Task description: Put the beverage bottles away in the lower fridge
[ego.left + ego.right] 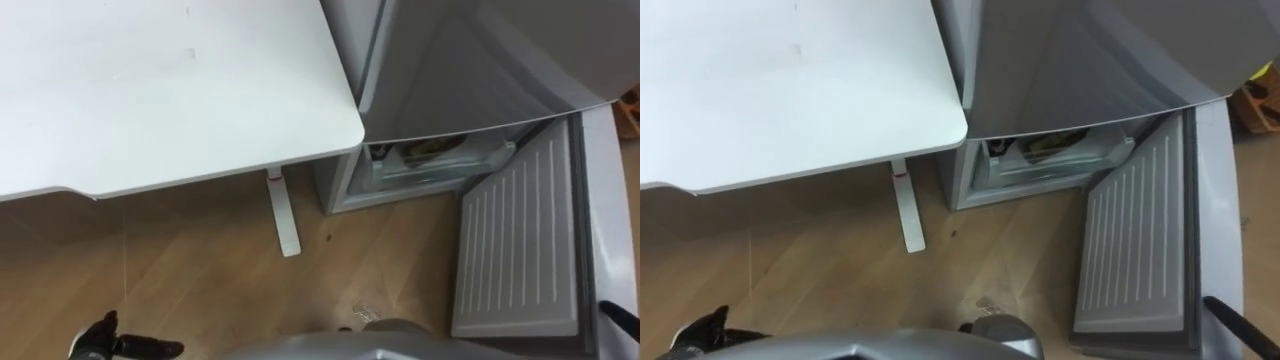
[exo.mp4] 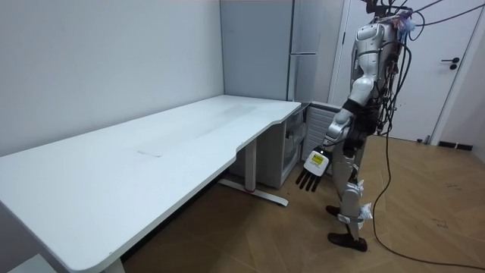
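Your left hand (image 2: 311, 173) hangs beside the leg, fingers straight and loose, holding nothing. Right hand (image 1: 1240, 325) is at the frame edge, state unclear. The lower fridge door (image 1: 520, 240) stands open. You can't make out the drinks in the lower compartment (image 1: 430, 155).

Shell: we record silver-grey plates on the head, torso, upper arms and legs, with dark joints at elbow, waist and knee. The left hand (image 2: 312, 168) has black fingers, and a white plate with a yellow label forms its back. A bundle of dark cables runs down the back, and thin straps rise from the shoulders out of the top. One dark cable trails right across the floor (image 2: 439, 197). The feet are dark. From the head camera we see a rounded grey chest plate at the near edge.
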Motion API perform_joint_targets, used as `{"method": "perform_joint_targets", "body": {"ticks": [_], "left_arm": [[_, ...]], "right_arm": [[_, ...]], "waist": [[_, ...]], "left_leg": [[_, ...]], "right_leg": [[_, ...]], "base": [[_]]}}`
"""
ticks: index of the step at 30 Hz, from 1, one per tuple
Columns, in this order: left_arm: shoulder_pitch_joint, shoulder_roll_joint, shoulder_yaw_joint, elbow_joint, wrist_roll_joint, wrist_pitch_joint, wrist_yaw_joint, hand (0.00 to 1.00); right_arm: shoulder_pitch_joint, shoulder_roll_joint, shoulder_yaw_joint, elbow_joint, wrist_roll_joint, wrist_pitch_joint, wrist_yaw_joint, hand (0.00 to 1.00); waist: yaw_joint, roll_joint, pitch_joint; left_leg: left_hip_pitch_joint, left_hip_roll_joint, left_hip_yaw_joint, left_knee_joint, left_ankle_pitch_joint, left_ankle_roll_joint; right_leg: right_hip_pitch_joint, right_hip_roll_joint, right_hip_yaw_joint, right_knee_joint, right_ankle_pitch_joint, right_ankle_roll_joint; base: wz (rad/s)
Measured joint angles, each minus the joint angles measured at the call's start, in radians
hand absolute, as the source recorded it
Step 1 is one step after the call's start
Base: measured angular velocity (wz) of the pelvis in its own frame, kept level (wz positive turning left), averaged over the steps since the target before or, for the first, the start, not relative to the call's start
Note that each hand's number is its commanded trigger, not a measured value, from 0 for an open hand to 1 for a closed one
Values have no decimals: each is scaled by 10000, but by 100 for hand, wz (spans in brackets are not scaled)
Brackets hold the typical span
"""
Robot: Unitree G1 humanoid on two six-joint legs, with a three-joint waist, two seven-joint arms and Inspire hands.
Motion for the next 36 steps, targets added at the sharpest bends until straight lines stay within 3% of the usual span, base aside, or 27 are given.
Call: {"method": "perform_joint_targets", "body": {"ticks": [2, 7, 9, 13, 14, 16, 21, 24, 32, 36], "left_arm": [[-8, -8, -291, 11, -3, -22, -74, 0], [-59, -15, -647, -3, 3, -212, -163, 0], [-87, -28, -835, 191, 18, -346, -163, 0], [-223, -38, -1319, 480, 31, -689, -157, 0], [-251, -65, -1385, 632, 39, -774, -157, 0], [-261, -80, -1507, 702, 31, -783, -151, 0], [-54, -87, -1502, 680, 13, -783, -150, 0], [0, -109, -1506, 679, 35, -781, -150, 0], [-84, -168, -1540, 690, 48, -880, 48, 0], [-206, -217, -2040, 690, -18, -892, 24, 0]], "right_arm": [[1, 129, 280, -23, 23, -138, 130, 0], [67, 399, 1242, -758, 130, -328, 202, 0], [125, 537, 1614, -1310, 126, -575, 414, 0], [34, 830, 2594, -2435, -227, -971, 1194, 0], [-113, 843, 2844, -2455, -231, -1028, 1487, 0], [-361, 865, 3224, -2467, -281, -1030, 1899, 0], [-452, 969, 3421, -2561, -286, -923, 2110, 0], [-463, 1056, 3573, -2633, -234, -845, 2170, 0], [-362, 1612, 4338, -2675, 2277, -1303, 2272, 0], [-35, 1835, 4794, -3079, 3356, -1733, 2241, 0]], "waist": [[6, -22, 78], [127, -87, 88], [218, -60, 97], [382, 219, 91], [502, 281, 42], [594, 405, 74], [806, 349, 123], [821, 145, 164], [1127, 70, 148], [1347, 194, 186]], "left_leg": [[-9, -1, -7, 12, 1, -1], [-35, 11, 100, -92, -1, 2], [-77, 43, 207, -84, -1, 3], [-187, 74, 117, 26, -2, -1], [-178, 74, 90, 29, 0, -3], [-183, 52, -26, 16, 35, -26], [-190, -24, -136, 35, 178, -68], [-212, -10, -134, 69, 215, -110], [-263, 76, -121, 84, 249, -173], [-375, 129, -106, 197, 251, -184]], "right_leg": [[-6, 2, 11, -1, 0, 0], [-136, 110, 129, -22, 106, -29], [-201, 128, 155, -38, 175, -55], [-215, 116, -9, -51, 215, -78], [-208, 113, -22, -46, 215, -78], [-202, 104, -112, -39, 213, -82], [-206, 2, -268, -40, 166, -155], [-212, 20, -289, -52, 144, -198], [-206, 123, -252, -187, 228, -311], [-224, 161, -242, -225, 306, -355]], "base": [[0], [-15], [-20], [7], [8], [11], [8], [0], [-3], [0]]}}
